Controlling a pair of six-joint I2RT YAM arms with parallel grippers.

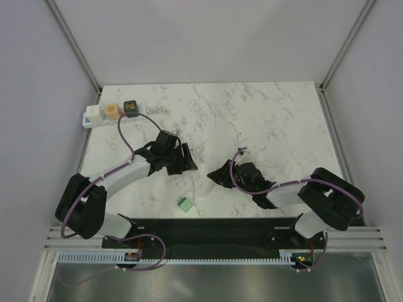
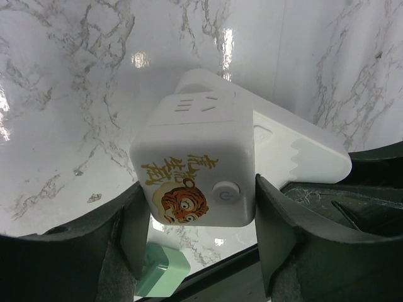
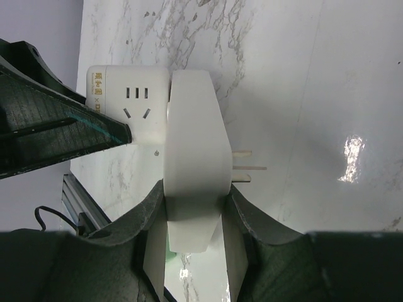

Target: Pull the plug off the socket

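A long white power strip carrying white, orange and dark blocks lies at the table's far left, away from both arms. Mid-table, a white cube plug [image 2: 195, 163] with a tiger sticker and a round button is joined to a flat white adapter [image 3: 192, 138] with bare metal prongs [image 3: 245, 165]. My left gripper [image 2: 201, 214] has its fingers against both sides of the cube. In the right wrist view the cube [image 3: 129, 104] shows its outlet holes. My right gripper [image 3: 194, 214] is shut on the flat adapter's two faces. In the top view the left gripper [image 1: 189, 165] and right gripper [image 1: 217, 176] face each other.
A small green block [image 1: 184, 204] lies on the marble near the front edge, also in the left wrist view [image 2: 162, 270] under the cube. The black base rail [image 1: 208, 229] runs along the near side. Grey walls with metal posts [image 1: 75, 47] close off the sides.
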